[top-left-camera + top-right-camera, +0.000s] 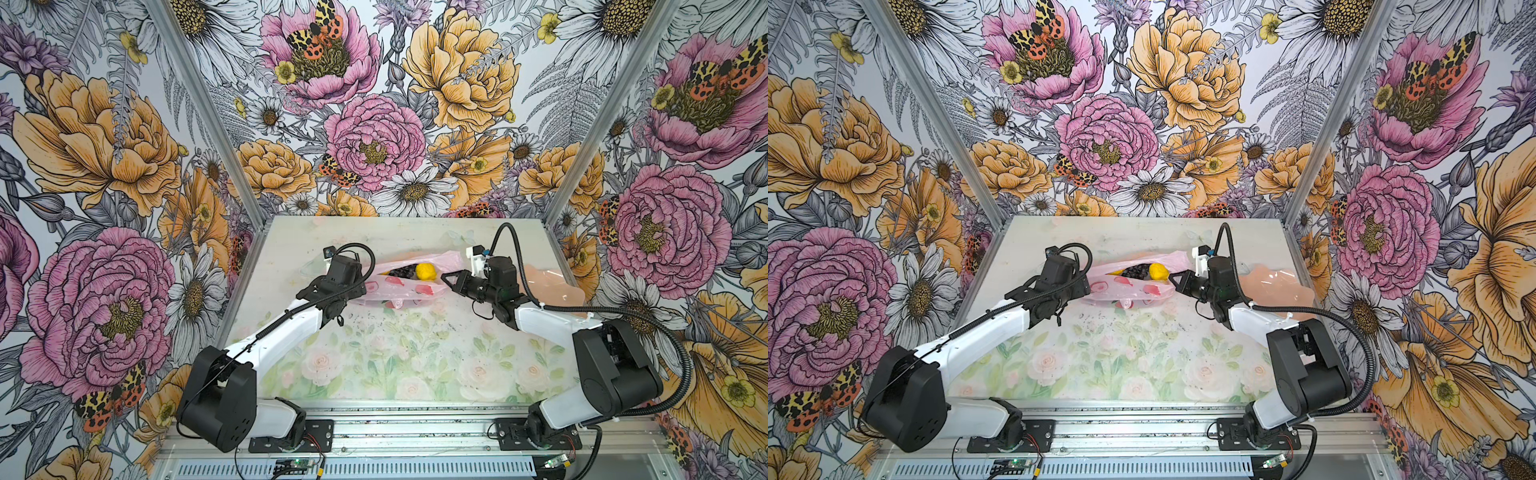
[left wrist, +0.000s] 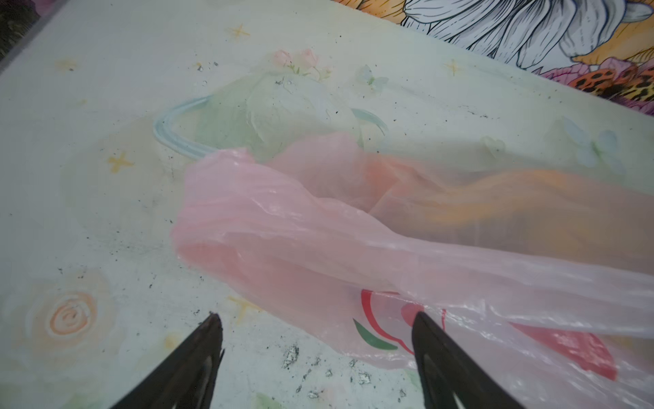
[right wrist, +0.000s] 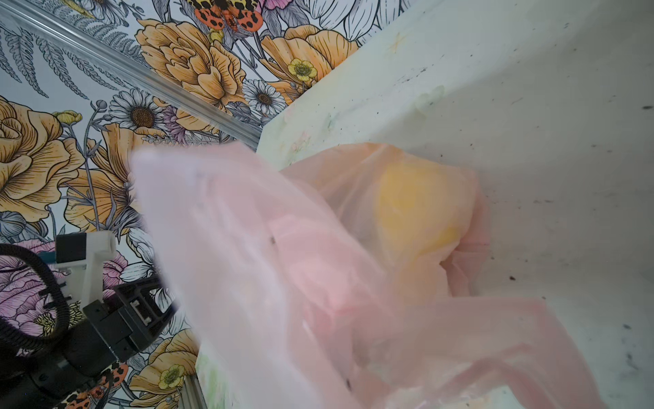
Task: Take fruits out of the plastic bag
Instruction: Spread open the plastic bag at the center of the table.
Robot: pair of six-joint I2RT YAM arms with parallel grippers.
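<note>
Mid-frame, right gripper clamps the bag edge, seemingly holding its mouth open around the lemon; left gripper gapes empty beside it.

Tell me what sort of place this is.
Probably a staged robot test booth, not a home: two robot arms bolted to an aluminium rail, floral printed walls boxing in a small table, and a plastic bag of toy fruit.

Floral-print table: plastic bag, peach dish.
</note>
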